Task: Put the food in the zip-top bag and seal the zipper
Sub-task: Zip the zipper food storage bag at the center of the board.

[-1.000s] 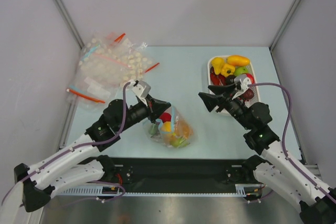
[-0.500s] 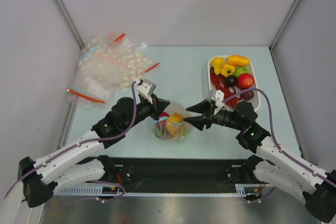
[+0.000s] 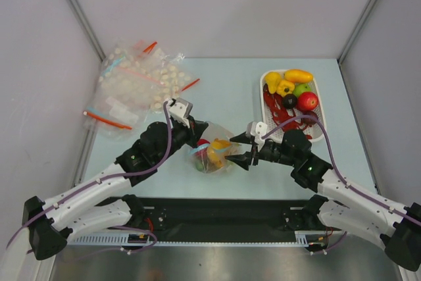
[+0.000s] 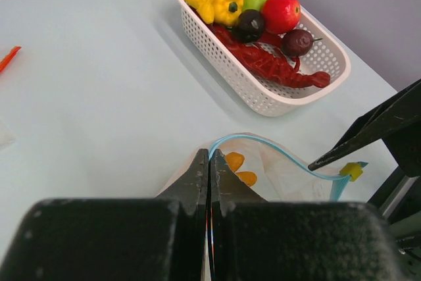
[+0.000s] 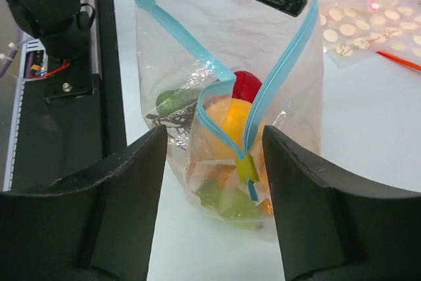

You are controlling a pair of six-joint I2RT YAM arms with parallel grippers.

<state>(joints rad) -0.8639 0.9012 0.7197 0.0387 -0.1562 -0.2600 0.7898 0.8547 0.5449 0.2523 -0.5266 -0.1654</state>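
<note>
Zip-top bag sits centre of top view, zipper gaping, food partly inside, rest in tray upper right; left gripper fingers pressed together on mouth edge, right gripper spread, empty, facing slider: likely sealing start, next needs pinch at slider end and pull across.
</note>
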